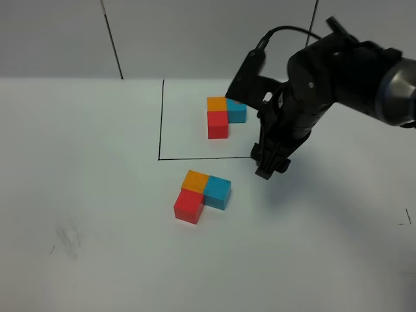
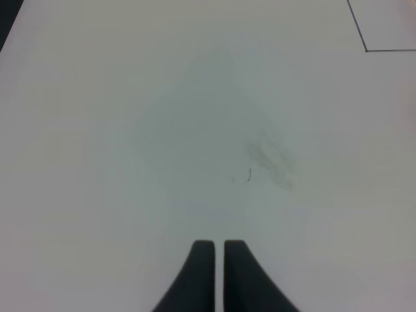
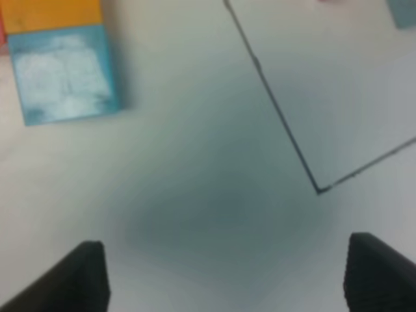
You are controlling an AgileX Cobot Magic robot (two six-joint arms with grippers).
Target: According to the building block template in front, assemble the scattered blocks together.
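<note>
Scattered blocks: three small matte cubes, red (image 1: 188, 207), orange (image 1: 195, 181) and light blue (image 1: 218, 192), lying touching in an L on the white table (image 1: 91, 195), just near of the black-framed building block template (image 1: 224, 115) whose shape they already appear to match. Handling, judged: light, rigid, unlikely to break, faces with fair grip; best pinched across two opposite flat sides, though neighbours block some faces. Right gripper (image 1: 272, 166) hangs empty with jaws wide apart just right of the light blue cube; left gripper (image 2: 218, 273) is closed on nothing, over bare table.
</note>
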